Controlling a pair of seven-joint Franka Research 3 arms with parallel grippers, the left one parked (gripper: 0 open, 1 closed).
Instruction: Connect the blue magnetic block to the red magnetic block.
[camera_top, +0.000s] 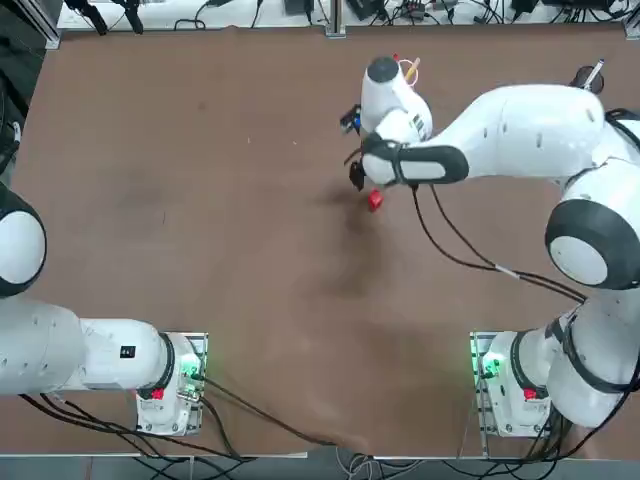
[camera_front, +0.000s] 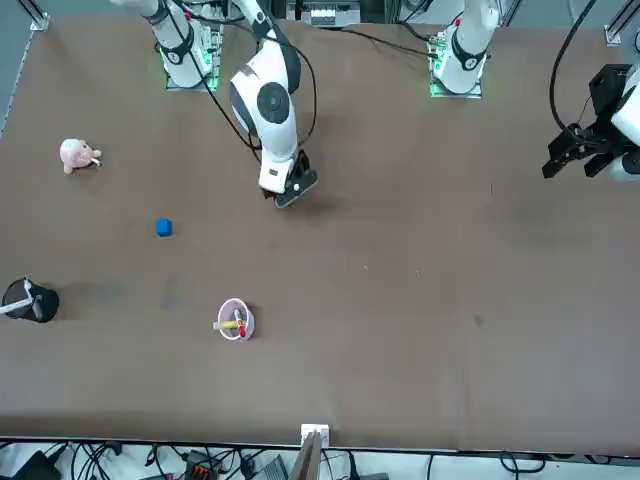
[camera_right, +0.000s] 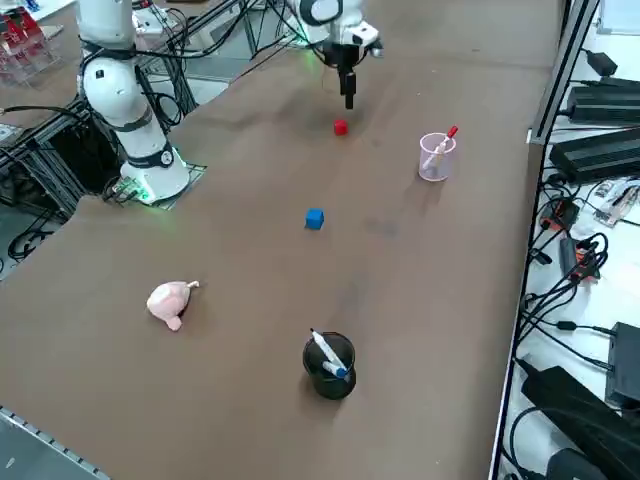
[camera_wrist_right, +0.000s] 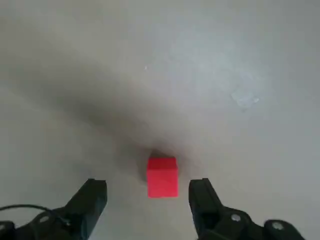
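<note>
We are working the first step, going for the red magnetic block, and by our reading nothing is gripped yet. The right claw is hanging over the block with its fingers spread wide, the cube sitting on the desk in line with the gap between them in the wrist view. The right arm is reaching far out across the desk, its hand pointing straight down. The next move, we judge, is calling for a short descent until the fingers straddle the cube, then a squeeze. The blue magnetic block is lying apart from the red one, toward the robot's right (in the side view, nearer the camera), with a clear cup of pens off to one side.
</note>
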